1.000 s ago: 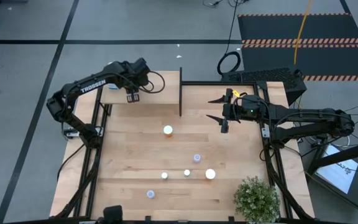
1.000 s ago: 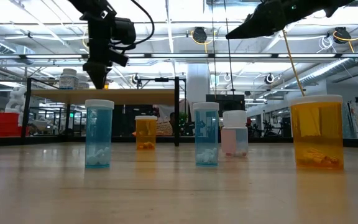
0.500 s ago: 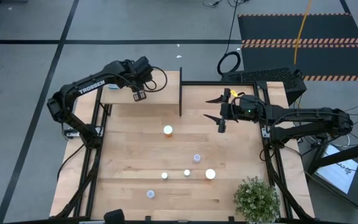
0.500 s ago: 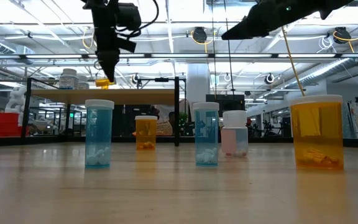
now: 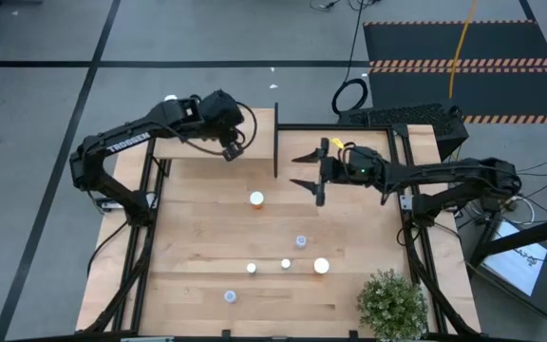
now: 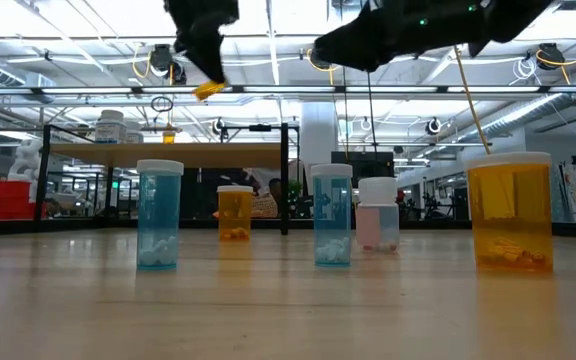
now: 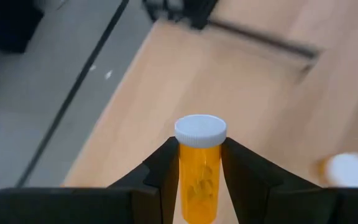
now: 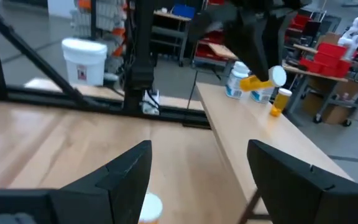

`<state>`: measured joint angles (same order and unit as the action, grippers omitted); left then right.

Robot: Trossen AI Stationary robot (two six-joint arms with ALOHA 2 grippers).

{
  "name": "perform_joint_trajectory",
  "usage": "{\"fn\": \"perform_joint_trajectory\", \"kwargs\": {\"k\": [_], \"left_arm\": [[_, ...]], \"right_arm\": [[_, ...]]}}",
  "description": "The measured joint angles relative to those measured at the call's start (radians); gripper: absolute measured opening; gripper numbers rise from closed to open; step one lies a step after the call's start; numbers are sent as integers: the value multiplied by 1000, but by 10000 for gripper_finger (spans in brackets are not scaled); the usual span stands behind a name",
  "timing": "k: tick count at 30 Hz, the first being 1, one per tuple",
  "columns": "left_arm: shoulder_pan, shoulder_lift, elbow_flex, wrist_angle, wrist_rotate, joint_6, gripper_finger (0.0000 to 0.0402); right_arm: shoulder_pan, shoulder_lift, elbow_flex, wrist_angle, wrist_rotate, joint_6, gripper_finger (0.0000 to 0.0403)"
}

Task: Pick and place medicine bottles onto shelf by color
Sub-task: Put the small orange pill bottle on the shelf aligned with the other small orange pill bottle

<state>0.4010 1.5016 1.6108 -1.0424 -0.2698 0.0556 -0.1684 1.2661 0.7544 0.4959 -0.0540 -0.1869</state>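
An orange medicine bottle [image 7: 199, 168] with a white cap sat clamped between the fingers of the left gripper [image 7: 199, 171], held tilted in the air above the shelf [image 5: 254, 133] near its black upright panel [image 5: 275, 142]. The right gripper [image 5: 309, 172] hung wide open and empty over the table [image 5: 207, 237] just past that panel.

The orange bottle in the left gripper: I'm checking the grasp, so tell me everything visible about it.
The small orange translucent medicine bottle has a white ribbed round cap and pale pills showing inside. The left gripper is shut on its body, one dark finger on each side, with the cap clear of the fingertips. In the low view it hangs tilted, high in the air. From above, the gripper sits over the light-wood shelf. Nothing else touches the bottle.
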Motion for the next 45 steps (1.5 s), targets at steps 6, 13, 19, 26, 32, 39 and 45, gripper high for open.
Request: {"fn": "perform_joint_trajectory", "kwargs": {"k": [6, 13, 19, 26, 32, 39, 45], "left_arm": [[-120, -5, 3, 143, 20, -49, 117], [-263, -4, 3, 370, 53, -72, 117], [-381, 15, 3, 593, 53, -12, 117], [-450, 106, 3, 709, 52, 66, 117], [-453, 151, 2, 700, 34, 70, 117], [-453, 147, 1, 689, 33, 71, 117], [-446, 144, 1, 659, 32, 73, 117]], "right_arm": [[0, 75, 0, 110, -1, 72, 258], [0, 91, 0, 148, 0, 109, 258], [6, 85, 0, 166, -15, 124, 258], [26, 84, 0, 214, -56, 153, 258], [50, 66, 0, 206, -56, 114, 258], [55, 64, 0, 210, -59, 99, 235], [55, 63, 0, 210, -75, 92, 185]]}}
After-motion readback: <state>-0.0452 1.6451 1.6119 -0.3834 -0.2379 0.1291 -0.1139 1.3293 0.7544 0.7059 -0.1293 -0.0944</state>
